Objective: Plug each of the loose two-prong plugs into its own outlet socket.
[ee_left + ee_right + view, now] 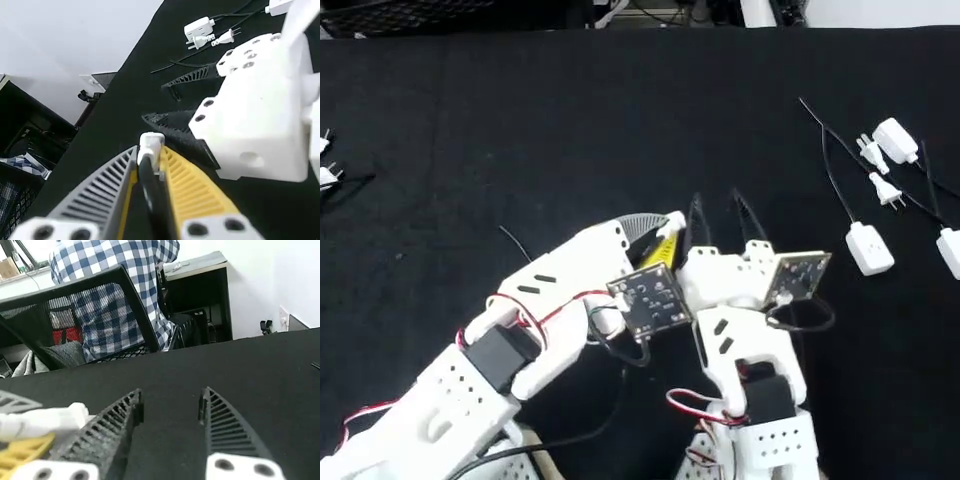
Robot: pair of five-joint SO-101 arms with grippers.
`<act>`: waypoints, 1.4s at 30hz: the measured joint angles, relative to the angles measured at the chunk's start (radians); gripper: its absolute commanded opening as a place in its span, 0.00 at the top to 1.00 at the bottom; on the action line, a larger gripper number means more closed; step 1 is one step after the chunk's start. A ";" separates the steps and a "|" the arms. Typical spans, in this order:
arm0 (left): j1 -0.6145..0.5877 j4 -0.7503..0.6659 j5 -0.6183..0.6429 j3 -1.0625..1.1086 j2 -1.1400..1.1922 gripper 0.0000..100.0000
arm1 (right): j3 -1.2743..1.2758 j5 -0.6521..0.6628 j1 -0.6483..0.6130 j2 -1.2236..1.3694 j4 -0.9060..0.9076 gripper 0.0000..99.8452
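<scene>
High view shows a black table (520, 120) with two small white plugs (328, 177) lying at its left edge, well apart from both arms. The left arm enters from the near left corner and extends toward the middle of the table. Its left gripper (665, 232), with one grey and one yellow finger, is closed narrow around a held plug (151, 141). Left wrist view confirms the grip: a white body is pinched at the fingertips and a black cable runs back between the fingers. Its prongs cannot be made out. The held plug sits near the centre of the table, well apart from every socket. Just to the right stands the right gripper (717, 202), its two black fingers partly open with nothing between them. Right wrist view shows the same open gap and places the held plug just beside that gripper's left finger, not touching it. Toward the right side of the table, a white socket block (869, 248) lies flat on the end of a thin black cable. A loose plug (888, 190) lies just beyond it. Farther off, a second loose plug (870, 153) lies just beside a white adapter (896, 140). Another white block (950, 250) is cut off by the right edge.
</scene>
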 measured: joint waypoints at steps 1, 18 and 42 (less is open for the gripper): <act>0.002 0.000 0.000 0.000 0.000 0.97 | 0.000 0.000 0.000 0.000 0.002 0.80; -0.123 0.002 0.130 0.003 0.000 0.97 | 0.000 -0.031 0.166 0.000 -0.005 0.80; -0.301 0.557 0.652 -0.331 0.453 0.97 | 0.000 -0.040 0.167 0.000 0.011 0.80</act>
